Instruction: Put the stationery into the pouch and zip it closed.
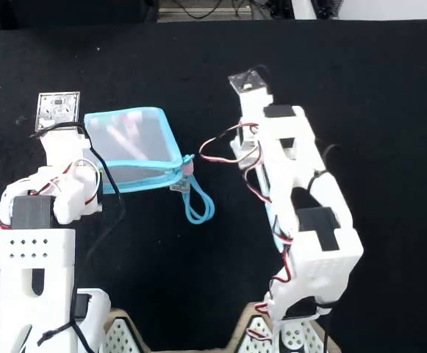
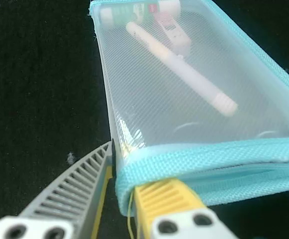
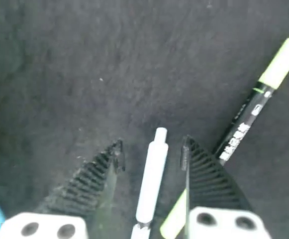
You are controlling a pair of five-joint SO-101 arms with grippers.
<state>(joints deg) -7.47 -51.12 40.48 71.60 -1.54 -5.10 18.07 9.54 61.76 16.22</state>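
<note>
A teal mesh pouch (image 1: 134, 145) is held up over the left of the black table. Its zip slider and teal loop (image 1: 198, 206) sit at its right end. Inside the pouch (image 2: 184, 104) lie a white pen (image 2: 184, 69) and two shorter items. My left gripper (image 2: 123, 172) is shut on the pouch's zip-edge corner, grey finger (image 2: 79, 189) on one side and yellow finger (image 2: 164, 199) on the other. My right gripper (image 3: 151, 149) is open low over the table, its fingers on either side of a white pen (image 3: 151, 172). A black marker with a yellow-green cap (image 3: 253, 112) lies just beyond one finger.
The right arm (image 1: 301, 191) stretches over the table's middle right and hides what lies beneath it. Bare black cloth (image 1: 389, 110) surrounds the pouch and both arms. Cables hang off the right arm near the pouch's loop.
</note>
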